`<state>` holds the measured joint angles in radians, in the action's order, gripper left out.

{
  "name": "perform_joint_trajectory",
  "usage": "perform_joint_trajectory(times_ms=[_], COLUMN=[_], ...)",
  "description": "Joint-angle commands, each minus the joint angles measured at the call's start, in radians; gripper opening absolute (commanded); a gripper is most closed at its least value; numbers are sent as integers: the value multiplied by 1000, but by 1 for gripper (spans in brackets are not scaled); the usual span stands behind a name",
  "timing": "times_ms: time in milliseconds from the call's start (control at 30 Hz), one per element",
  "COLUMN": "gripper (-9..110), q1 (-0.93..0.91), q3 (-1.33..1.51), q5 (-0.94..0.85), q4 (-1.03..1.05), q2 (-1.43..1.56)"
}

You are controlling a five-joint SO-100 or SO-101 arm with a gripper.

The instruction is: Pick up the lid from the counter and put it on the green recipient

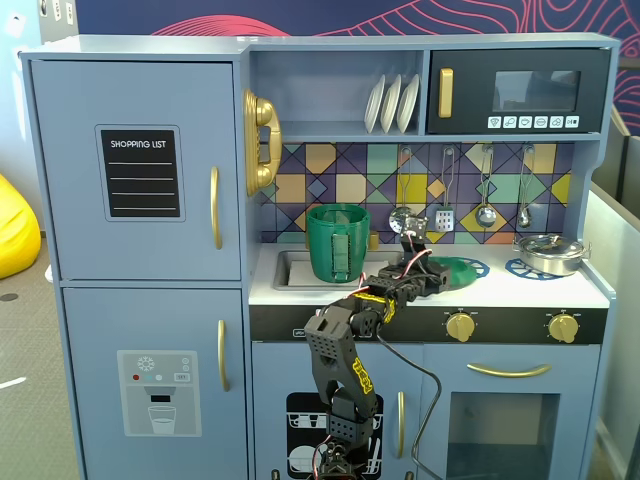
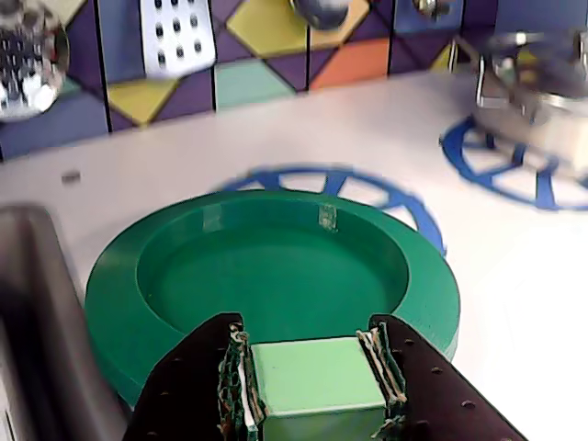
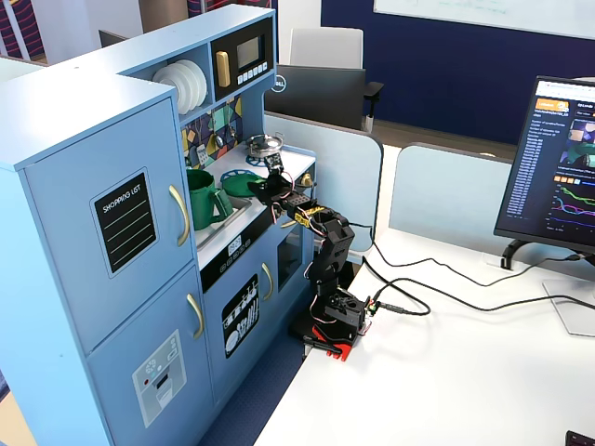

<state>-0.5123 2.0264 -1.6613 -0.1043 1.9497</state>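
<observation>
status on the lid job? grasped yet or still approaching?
Done: the gripper has reached the flat round green plastic lid and its fingers flank the square knob, apparently closed on it. In hand: the grasp; the lid looks to rest on the white counter over a blue burner ring. Left: lift, carry to the tall dark-green cylindrical pot in the sink, place.

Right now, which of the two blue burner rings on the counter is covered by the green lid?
The blue ring nearer the sink: the green lid lies over it, with the tool closed on its knob. The other blue ring carries the steel pot.
</observation>
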Motion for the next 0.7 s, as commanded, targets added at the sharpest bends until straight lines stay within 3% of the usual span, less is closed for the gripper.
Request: perform_joint_trajectory(times_ms=[0,367,667], gripper=[0,0,0], q1=[14,137,337], q3=[-179,-600,-825], q5=[-9,8,-20], q4=[23,459,643], q2=[25,112,106])
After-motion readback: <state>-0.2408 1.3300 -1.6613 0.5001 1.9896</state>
